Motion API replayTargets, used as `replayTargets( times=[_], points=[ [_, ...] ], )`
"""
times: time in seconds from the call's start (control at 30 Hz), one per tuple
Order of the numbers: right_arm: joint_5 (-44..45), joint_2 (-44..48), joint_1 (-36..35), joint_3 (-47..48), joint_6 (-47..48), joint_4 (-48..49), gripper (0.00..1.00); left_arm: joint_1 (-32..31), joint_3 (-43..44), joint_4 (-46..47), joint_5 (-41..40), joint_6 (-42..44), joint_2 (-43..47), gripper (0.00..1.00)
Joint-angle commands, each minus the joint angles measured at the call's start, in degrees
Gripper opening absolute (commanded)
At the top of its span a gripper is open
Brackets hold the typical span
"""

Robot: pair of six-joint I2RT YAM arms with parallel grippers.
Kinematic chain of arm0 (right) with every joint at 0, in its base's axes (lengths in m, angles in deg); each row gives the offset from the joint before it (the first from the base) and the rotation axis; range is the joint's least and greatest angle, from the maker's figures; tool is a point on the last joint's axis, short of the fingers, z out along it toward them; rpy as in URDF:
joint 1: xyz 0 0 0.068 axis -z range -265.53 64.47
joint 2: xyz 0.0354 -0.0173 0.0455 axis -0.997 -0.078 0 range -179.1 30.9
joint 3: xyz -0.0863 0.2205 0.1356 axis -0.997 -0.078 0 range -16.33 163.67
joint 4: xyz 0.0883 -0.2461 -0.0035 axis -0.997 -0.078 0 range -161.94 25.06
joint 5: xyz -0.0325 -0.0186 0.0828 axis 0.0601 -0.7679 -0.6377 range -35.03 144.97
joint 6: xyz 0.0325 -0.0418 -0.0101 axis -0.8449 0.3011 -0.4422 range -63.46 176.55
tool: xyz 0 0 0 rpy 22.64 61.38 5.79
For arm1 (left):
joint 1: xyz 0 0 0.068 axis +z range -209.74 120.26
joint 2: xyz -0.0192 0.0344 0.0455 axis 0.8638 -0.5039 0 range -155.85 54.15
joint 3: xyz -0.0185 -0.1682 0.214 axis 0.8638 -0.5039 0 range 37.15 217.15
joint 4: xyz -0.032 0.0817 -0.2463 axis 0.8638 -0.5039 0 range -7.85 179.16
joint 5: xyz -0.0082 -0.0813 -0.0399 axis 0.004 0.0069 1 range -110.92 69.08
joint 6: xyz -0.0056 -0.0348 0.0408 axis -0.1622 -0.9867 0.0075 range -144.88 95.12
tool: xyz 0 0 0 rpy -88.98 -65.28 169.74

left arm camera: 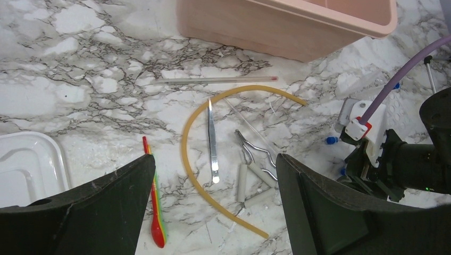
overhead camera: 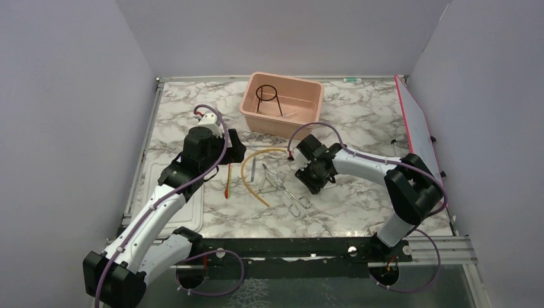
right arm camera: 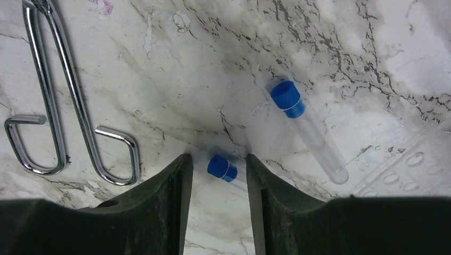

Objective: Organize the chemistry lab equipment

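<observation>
While the left end effector (left arm camera: 215, 159) is spread, a clear blue-capped tube (right arm camera: 222, 167) is straddled, untouched, by the parted right end effector (right arm camera: 217, 156).

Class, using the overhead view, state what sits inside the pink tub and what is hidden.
A black wire ring stand stands upright inside the pink tub. The near wall covers the floor just behind it; anything there is unseen.

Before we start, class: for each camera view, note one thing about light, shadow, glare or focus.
Top view: even, soft light, only faint shadows. Left wrist view: glare spots on the silver spatula; the near left gripper is dark and soft-edged. Right wrist view: the right gripper shades the marble around the small blue-capped tube.
</observation>
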Motion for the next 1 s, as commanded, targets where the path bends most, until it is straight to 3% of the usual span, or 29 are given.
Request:
replayTargets(
  times=[0.0,0.27,0.5,0.73,0.97],
  points=[
    [-0.6,-1.6,-0.1,0.8,1.3,-2.9,0.45,0.3,-0.1,1.8,1.5,0.0,-0.2,0.87],
    [5.8,-0.5,0.1,-0.5,3.3,-1.6,0.41,0.3,-0.1,1.8,1.7,-0.2,-1.3,0.86],
    [9.1,2.0,0.6,-1.4,12.5,-4.0,0.39,0.4,0.0,2.2,1.7,-0.7,-2.0,0.87],
    [4.5,2.7,1.5,-1.3,15.6,-4.1,0.38,0.4,-0.1,2.4,1.7,-0.8,-2.0,0.87],
    [3.3,2.1,1.5,-1.2,15.4,-5.1,0.48,0.4,0.0,2.4,1.7,-0.7,-2.2,0.87]
  ],
)
